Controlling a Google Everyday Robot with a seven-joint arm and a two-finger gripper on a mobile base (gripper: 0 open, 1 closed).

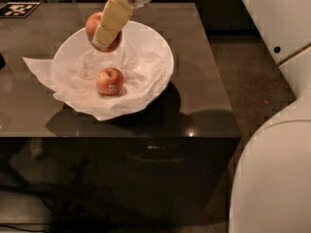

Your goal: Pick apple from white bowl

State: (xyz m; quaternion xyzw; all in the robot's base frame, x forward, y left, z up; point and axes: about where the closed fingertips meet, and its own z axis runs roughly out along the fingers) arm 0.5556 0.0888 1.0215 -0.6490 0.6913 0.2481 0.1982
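Lab, fiducial marker (pixel 18 9) on dark table (pixel 194 81), gripper (pixel 103 35) holding apple (pixel 91 24) above white bowl (pixel 161 50)

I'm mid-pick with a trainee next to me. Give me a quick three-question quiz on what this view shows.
1. True or false: the hand is shut on the apple and holds it lifted off the lining of the white bowl.
2. How many apples lie in the white bowl? A) none B) one C) two
3. Fill in: the stickered apple rests on crumpled white ____.

Key: 1 true; 2 B; 3 paper.
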